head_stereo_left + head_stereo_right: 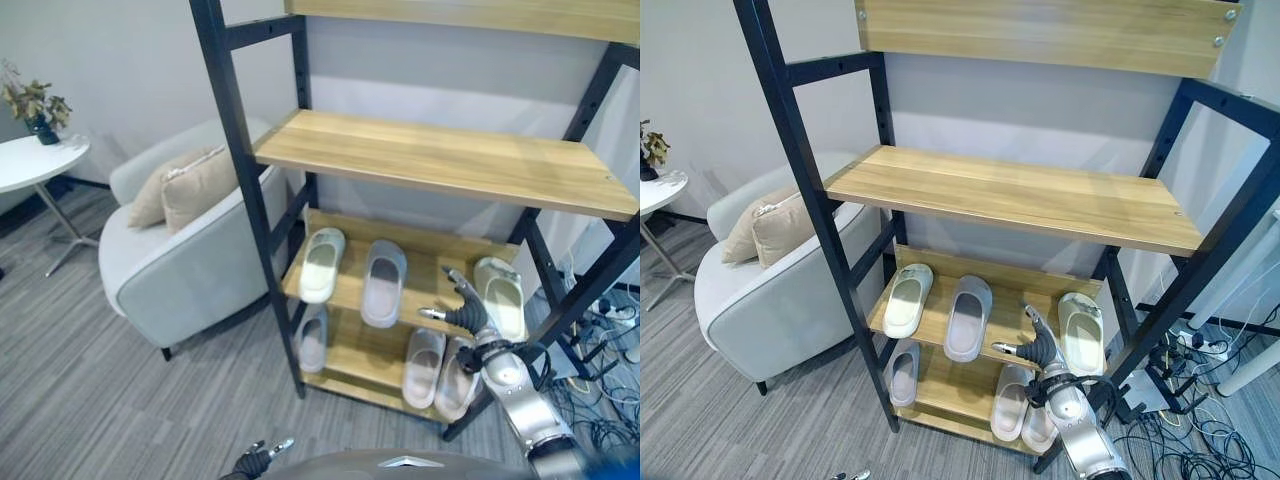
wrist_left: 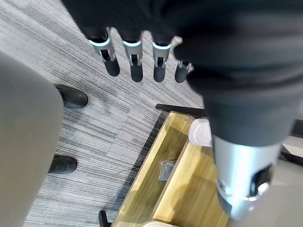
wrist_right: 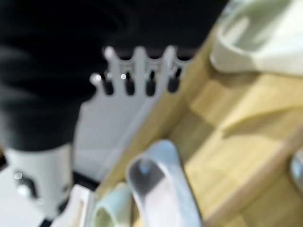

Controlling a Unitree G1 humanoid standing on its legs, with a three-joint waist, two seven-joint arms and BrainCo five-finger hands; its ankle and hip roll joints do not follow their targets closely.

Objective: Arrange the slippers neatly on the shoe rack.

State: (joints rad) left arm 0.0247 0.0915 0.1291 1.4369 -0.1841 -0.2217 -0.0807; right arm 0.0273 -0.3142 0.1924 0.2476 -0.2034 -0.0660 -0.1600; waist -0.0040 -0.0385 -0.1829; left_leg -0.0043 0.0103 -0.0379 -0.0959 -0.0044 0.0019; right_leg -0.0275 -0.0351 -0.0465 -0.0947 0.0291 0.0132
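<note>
The shoe rack (image 1: 430, 160) has a black frame and wooden shelves. On its lower middle shelf lie a pale green slipper (image 1: 322, 262), a grey slipper (image 1: 384, 281) and, far right, another pale green slipper (image 1: 500, 295). The bottom shelf holds a grey slipper (image 1: 313, 338) at the left and two pinkish slippers (image 1: 424, 365) side by side at the right. My right hand (image 1: 462, 312) hovers open in front of the middle shelf, between the grey slipper and the right green one, holding nothing. My left hand (image 1: 255, 461) hangs low at the bottom edge, open and idle.
A light grey armchair (image 1: 185, 260) with a beige cushion (image 1: 195, 185) stands just left of the rack. A white side table (image 1: 35, 160) with a plant is at the far left. Cables and a power strip (image 1: 610, 320) lie on the floor to the right.
</note>
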